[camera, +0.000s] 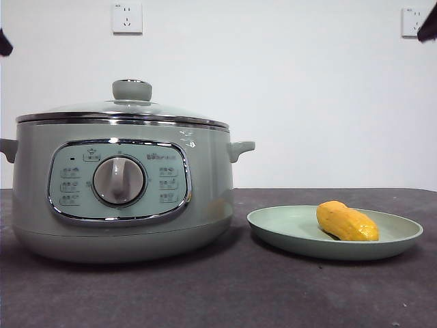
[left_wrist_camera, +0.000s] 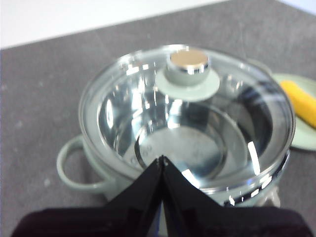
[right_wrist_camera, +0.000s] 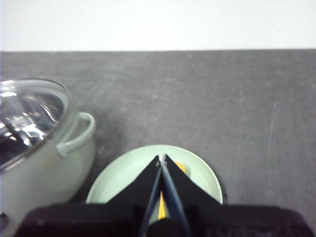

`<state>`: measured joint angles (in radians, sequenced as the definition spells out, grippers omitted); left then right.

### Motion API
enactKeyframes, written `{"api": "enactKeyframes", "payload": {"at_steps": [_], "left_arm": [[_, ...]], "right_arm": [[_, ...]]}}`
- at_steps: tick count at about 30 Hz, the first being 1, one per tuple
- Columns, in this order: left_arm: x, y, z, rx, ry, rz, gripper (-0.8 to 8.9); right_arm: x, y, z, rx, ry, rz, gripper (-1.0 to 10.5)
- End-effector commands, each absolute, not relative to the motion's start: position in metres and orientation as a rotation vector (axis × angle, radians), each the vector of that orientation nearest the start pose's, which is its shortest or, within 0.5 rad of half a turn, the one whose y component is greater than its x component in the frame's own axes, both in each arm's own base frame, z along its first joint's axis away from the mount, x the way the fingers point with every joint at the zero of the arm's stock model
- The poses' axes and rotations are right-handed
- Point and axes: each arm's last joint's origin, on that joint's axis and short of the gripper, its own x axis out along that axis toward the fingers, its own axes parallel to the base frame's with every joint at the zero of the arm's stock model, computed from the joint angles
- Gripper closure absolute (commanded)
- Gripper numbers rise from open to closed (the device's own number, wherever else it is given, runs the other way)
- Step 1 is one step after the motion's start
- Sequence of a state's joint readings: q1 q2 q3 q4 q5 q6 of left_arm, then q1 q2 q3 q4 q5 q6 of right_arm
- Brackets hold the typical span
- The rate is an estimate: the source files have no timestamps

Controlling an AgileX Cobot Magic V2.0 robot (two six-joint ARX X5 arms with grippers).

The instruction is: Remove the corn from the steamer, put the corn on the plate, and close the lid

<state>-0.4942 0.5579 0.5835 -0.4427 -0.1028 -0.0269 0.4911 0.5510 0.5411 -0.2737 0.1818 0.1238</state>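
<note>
Far left on the dark grey worktop (camera: pixel 225 294): one large round sage-green steamer (camera: pixel 116 198) with chrome-framed panel and central dial, one domed clear glass lid (camera: pixel 123 109) with steel rim and pale-green knob seated flat on its rim, pot interior bare under the glass in the left wrist view. Above it, well clear of the knob, the left end effector (left_wrist_camera: pixel 162 159), jaws pressed together, holding nothing. To the right, just beside the steamer but apart from it, one shallow round pale-green plate (camera: pixel 273 225), and on its right half one stubby yellow-orange corn (camera: pixel 346 222), lying on its side. Over the plate, raised, the right end effector (right_wrist_camera: pixel 161 158), likewise closed tip to tip and empty. By these views, all three steps apparently complete; only a clean finish left. Best done by lifting both arms straight up and away, no sideways sweep near the knob or the plate rim, so as not to shift the lid or roll the cob. Worth checking the steel rim for an even seat all round; level from the front. Two white wall sockets (camera: pixel 127 17) behind. Count: one steamer, one lid, one plate, one corn, two end effectors.
</note>
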Motion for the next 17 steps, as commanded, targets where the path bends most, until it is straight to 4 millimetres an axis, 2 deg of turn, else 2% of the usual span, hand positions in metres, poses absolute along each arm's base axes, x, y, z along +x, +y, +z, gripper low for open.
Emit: {"api": "enactKeyframes", "payload": {"at_steps": [1, 12, 17], "left_arm": [[0.114, -0.058, 0.268, 0.105, 0.424, -0.382, 8.16], [0.114, -0.059, 0.267, 0.109, 0.434, -0.388, 8.16], [0.098, -0.047, 0.274, 0.153, 0.363, -0.351, 8.16]], "right_arm": [[0.119, 0.058, 0.269, 0.031, 0.305, 0.284, 9.5], [0.118, 0.057, 0.263, 0.007, 0.371, 0.273, 9.5], [0.117, 0.056, 0.261, 0.001, 0.385, 0.272, 9.5]]}}
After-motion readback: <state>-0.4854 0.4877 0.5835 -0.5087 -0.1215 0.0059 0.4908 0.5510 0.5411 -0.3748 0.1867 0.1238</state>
